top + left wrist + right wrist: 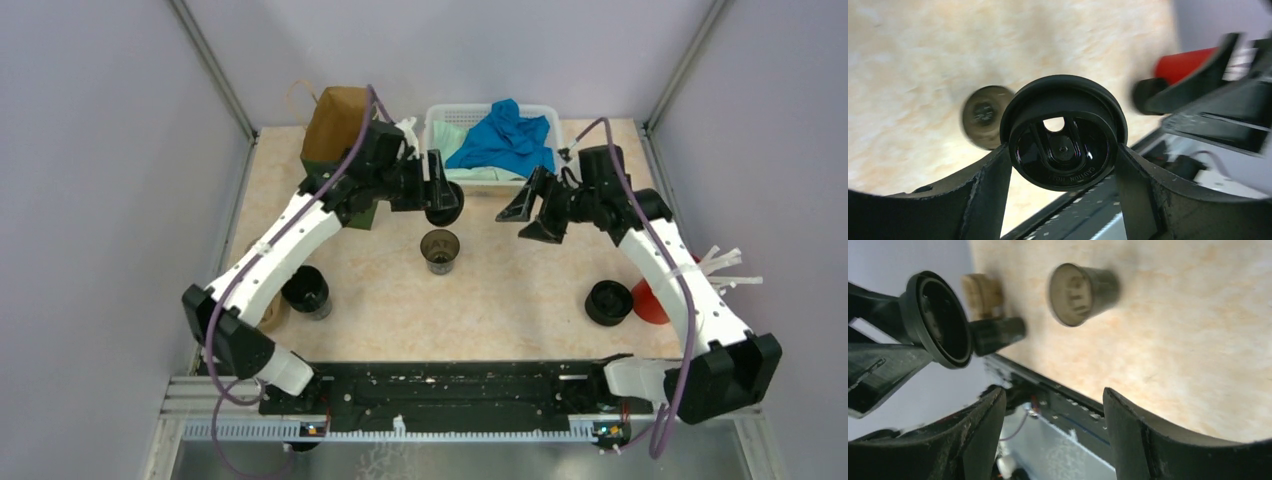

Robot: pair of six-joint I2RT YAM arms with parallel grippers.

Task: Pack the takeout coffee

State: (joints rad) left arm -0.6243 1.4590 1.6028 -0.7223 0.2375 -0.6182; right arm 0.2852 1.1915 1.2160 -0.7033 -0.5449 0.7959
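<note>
Above the middle of the bench (540, 290), the left fingers (988, 195) pinch a black lid (1063, 150) by its rim, over an open dark cup (440, 250) that stands unlidded. The right fingers (1128, 440) are spread and hold nothing. Capping looks barely begun and the packing is all still to do: 1 more black cup waits, the left cup (308, 290). Only the top view shows the brown bag (335, 120); only the left wrist view shows the lid's sip hole.

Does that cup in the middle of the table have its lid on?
No, the middle cup stands open-topped, and the left gripper is clamped on a black lid.
</note>
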